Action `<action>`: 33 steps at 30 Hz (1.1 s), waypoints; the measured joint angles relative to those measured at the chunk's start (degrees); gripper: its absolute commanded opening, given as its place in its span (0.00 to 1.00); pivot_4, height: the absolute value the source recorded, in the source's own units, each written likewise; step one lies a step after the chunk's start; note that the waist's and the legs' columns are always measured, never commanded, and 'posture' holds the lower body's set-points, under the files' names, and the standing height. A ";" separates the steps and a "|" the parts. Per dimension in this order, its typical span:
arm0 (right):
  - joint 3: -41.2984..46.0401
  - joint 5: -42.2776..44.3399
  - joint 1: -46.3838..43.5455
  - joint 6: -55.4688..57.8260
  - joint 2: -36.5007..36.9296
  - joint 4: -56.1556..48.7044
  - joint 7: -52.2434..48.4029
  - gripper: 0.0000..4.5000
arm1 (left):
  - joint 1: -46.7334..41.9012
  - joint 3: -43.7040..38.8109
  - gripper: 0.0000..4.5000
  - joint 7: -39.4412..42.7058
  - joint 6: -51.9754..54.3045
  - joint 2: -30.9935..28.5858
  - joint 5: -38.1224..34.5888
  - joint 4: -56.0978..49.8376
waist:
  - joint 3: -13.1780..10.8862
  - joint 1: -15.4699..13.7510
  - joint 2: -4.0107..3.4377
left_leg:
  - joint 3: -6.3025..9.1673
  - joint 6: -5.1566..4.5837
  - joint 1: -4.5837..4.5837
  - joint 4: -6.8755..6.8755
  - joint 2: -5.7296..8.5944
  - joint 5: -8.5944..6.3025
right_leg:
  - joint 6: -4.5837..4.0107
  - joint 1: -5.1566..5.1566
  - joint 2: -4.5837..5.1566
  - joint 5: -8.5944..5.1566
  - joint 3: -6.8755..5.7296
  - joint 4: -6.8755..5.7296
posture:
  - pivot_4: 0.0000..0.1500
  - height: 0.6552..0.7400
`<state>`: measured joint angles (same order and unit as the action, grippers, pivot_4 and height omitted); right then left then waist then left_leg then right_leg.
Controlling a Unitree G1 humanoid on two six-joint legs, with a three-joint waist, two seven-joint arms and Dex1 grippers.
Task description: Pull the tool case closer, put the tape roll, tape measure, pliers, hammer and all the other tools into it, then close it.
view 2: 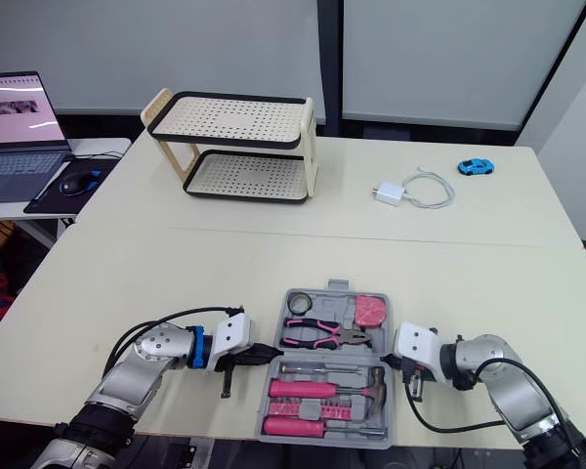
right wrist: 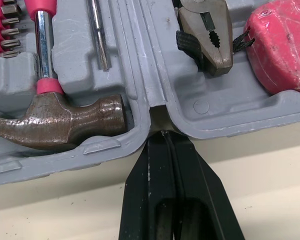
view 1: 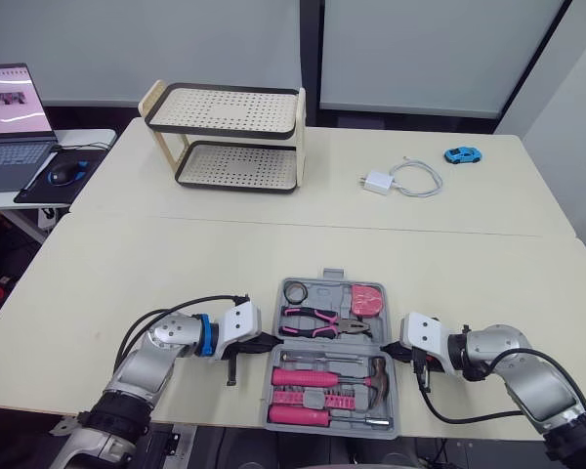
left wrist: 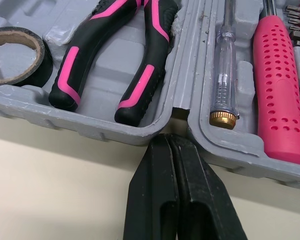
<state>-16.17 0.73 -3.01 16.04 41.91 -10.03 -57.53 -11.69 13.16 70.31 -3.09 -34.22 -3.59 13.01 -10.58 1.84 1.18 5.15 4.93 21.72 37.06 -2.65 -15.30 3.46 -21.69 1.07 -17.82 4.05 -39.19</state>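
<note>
Open tool case (view 1: 330,277) at worktop (view 1: 156,264) front edge, left pincer (view 1: 273,342) and right pincer (view 1: 386,350) flanking it.
Head cam: tape roll (view 1: 295,291), pliers (view 1: 317,320), tape measure (view 1: 367,299) in far half, hammer (view 1: 334,377) in near half. L wrist: fingers pressed together, tips at hinge notch. R wrist: fingers likewise together, tips at opp. notch, beside hammer head.
</note>
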 measured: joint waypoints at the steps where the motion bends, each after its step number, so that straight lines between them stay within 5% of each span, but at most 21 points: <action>1: 0.00 0.00 0.00 0.01 0.00 0.00 0.00 0.00 | 0.00 0.00 0.01 -0.02 -0.01 0.00 0.00 0.00 | 0.00 0.00 0.00 | 0.00 0.00 0.00 0.00 0.00 0.00 | 0.00 0.00 0.00 0.00 0.00 0.00 | 1.00 0.94; 8: 0.13 0.04 0.20 0.56 0.15 -0.55 0.27 0.00 | 0.13 -0.11 0.01 -0.14 -0.14 -0.47 -0.52 -0.07 | 0.00 0.02 0.00 | 0.01 0.00 0.00 0.00 0.00 0.00 | 0.00 -0.01 0.00 0.00 0.00 0.00 | 1.00 0.94; 13: 4.63 0.87 4.20 1.09 3.29 -3.93 1.09 0.00 | 2.18 -5.91 0.01 0.48 1.42 -6.44 -4.47 -3.19 | 0.00 0.01 0.00 | 0.04 0.00 0.02 -0.02 -0.02 0.00 | 0.00 -0.01 0.00 0.00 -0.03 0.00 | 1.00 0.94; 19: 12.58 3.57 12.40 3.46 2.99 -12.62 5.30 0.00 | 14.76 -10.12 0.01 4.63 7.48 -13.82 -13.20 -22.17 | 0.03 -0.04 -0.08 | -0.04 0.00 0.01 -0.01 -0.02 0.00 | 0.00 0.04 0.04 -0.01 0.03 0.02 | 1.00 0.94; 24: 15.63 7.15 15.69 9.77 0.55 -19.46 9.04 0.00 | 16.15 -4.89 0.01 1.90 11.56 -10.76 -13.92 -33.68 | 0.08 -0.33 -0.16 | -0.02 0.00 -0.26 -0.03 -0.01 0.00 | 0.01 0.39 0.02 -0.03 0.04 0.17 | 1.00 0.94; 33: 14.64 7.35 14.97 16.94 -0.84 -22.82 13.18 0.00 | 8.67 9.57 0.01 0.27 6.84 -5.30 -2.46 -26.33 | 0.08 0.06 -0.16 | -0.04 -0.01 -0.24 -0.09 -0.01 -0.01 | -0.02 0.28 -0.03 -0.05 0.06 0.20 | 1.00 0.94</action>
<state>-1.53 8.09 11.97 32.98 41.08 -32.85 -44.34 -3.02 22.73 70.58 3.75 -39.51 -6.06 -13.32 -10.51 1.90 1.02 5.11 4.92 21.48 36.97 -2.66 -15.32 3.44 -21.41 1.04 -17.86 4.11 -38.99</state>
